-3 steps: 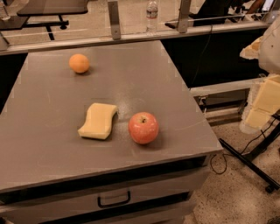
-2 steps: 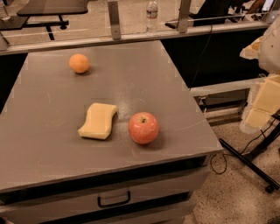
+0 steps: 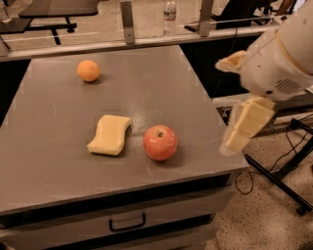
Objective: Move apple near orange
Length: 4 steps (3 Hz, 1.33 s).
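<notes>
One risk I see: the gripper (image 3: 227,105), jaws apart right of the table (image 3: 54,161), could nudge the round apple (image 3: 160,142) rolling, missing the orange (image 3: 88,71).

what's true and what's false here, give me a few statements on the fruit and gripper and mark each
1. The apple lies just right of the sponge. True.
2. The orange touches the apple. False: it sits apart, near the far left corner of the table.
3. The gripper holds the apple. False: it hangs open and empty off the table's right edge.
4. A water bottle stands beyond the table's far edge. True.
</notes>
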Tool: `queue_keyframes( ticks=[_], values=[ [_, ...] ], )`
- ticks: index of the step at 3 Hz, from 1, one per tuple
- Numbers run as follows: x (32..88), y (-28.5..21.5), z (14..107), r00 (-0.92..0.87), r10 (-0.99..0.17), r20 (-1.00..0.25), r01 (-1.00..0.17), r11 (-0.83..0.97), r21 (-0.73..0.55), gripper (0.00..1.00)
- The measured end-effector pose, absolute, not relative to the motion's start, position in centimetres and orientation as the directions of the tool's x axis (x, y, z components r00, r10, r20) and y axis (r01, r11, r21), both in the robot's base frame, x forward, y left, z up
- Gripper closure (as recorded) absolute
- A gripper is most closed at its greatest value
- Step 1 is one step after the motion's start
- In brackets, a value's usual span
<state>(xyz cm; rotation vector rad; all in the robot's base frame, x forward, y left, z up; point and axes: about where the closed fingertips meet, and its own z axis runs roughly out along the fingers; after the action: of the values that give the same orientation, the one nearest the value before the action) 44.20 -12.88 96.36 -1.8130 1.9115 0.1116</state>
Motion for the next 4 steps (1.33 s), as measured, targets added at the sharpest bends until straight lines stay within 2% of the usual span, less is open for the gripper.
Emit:
queue_keyframes(
  ticks=[1, 2, 4],
  values=[
    [43.6, -6.7, 95.2, 0.173, -0.848, -0.501, -0.957, -0.024, -0.29, 0.0],
    [43.3, -3.1, 93.4, 0.251, -0.805, -0.538, -0.954, -0.111, -0.278, 0.0],
    [44.0, -0.6, 88.7, 0.25, -0.792, -0.558, -0.966, -0.166, -0.197, 0.0]
  ],
)
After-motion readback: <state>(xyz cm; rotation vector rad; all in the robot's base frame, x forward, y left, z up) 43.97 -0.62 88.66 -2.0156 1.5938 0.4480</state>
